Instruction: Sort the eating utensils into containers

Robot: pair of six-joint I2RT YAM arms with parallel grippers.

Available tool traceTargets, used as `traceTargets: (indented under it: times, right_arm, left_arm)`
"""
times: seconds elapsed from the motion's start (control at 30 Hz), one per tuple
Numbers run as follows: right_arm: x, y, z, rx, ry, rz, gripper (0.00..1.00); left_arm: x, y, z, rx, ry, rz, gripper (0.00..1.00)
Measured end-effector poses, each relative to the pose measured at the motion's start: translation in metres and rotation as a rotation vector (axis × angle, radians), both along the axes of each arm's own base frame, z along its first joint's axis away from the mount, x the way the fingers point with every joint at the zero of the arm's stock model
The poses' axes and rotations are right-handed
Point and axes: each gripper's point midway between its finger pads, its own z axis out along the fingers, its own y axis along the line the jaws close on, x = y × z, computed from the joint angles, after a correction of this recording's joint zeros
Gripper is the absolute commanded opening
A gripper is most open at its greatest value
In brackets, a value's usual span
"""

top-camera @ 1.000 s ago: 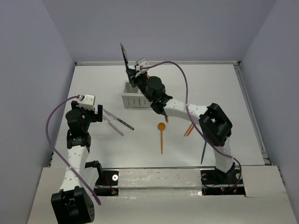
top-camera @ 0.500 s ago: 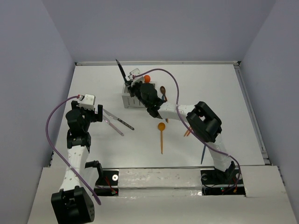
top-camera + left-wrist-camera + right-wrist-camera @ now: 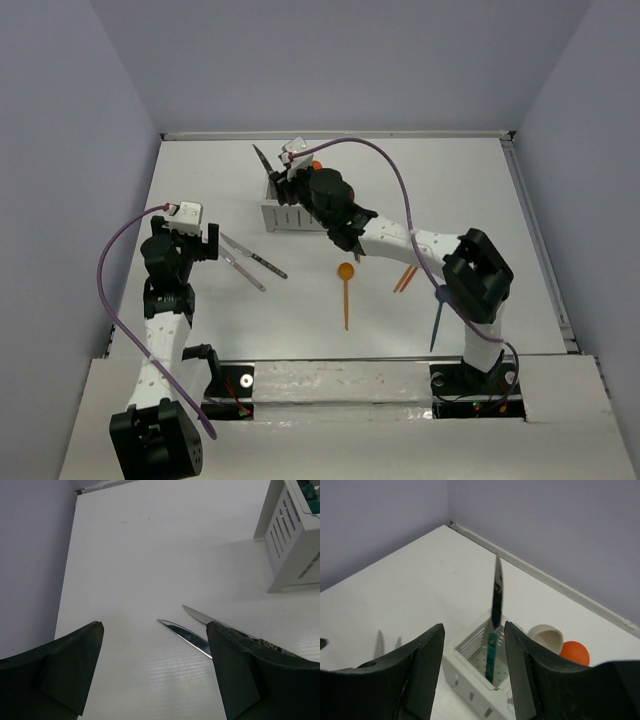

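The white slotted caddy (image 3: 288, 215) stands at the back middle of the table. A teal-handled knife (image 3: 495, 592) stands in its near compartment (image 3: 485, 652), blade up, and shows in the top view (image 3: 262, 160). My right gripper (image 3: 474, 630) hovers over that compartment, open, with the knife free between its jaws; from above it is at the caddy (image 3: 288, 186). A white spoon bowl (image 3: 545, 633) and an orange one (image 3: 575, 653) stick up beside it. My left gripper (image 3: 155, 627) is open and empty over two knives (image 3: 186, 636) lying on the table (image 3: 250, 265).
An orange spoon (image 3: 346, 292) lies in the middle. Two thin orange utensils (image 3: 405, 279) and a dark blue one (image 3: 437, 318) lie to the right, under the right arm. Raised rims border the table's back and right side.
The right gripper has lowered the knife from above the caddy down into its compartment and opened its jaws. The left arm has not moved.
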Motion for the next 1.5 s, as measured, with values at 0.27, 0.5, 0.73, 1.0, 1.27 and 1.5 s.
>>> traceTargets:
  times: [0.27,0.5,0.73,1.0,1.27,1.5]
  right_arm:
    - [-0.068,0.053,-0.009,-0.125,0.276,0.221,0.62]
    - [-0.086,0.057,-0.165,-0.457,0.599,0.245,0.63]
    - [-0.08,0.06,-0.212,-0.586,0.643,0.234,0.63]
    - [-0.076,0.063,-0.224,-0.639,0.639,0.244,0.58]
    - [-0.085,0.073,-0.226,-0.673,0.618,0.275,0.57]
    - [-0.093,0.081,-0.225,-0.694,0.591,0.275,0.55]
  left_arm:
    - [-0.001,0.024,0.002,0.018,-0.022,0.139,0.99]
    - [-0.007,0.058,0.012,0.035,-0.066,0.341,0.99]
    - [-0.018,0.064,0.022,0.036,-0.126,0.384,0.99]
    - [-0.017,0.063,0.025,0.036,-0.142,0.379,0.99]
    - [-0.017,0.061,0.024,0.034,-0.142,0.367,0.99]
    - [-0.014,0.059,0.022,0.032,-0.135,0.353,0.99]
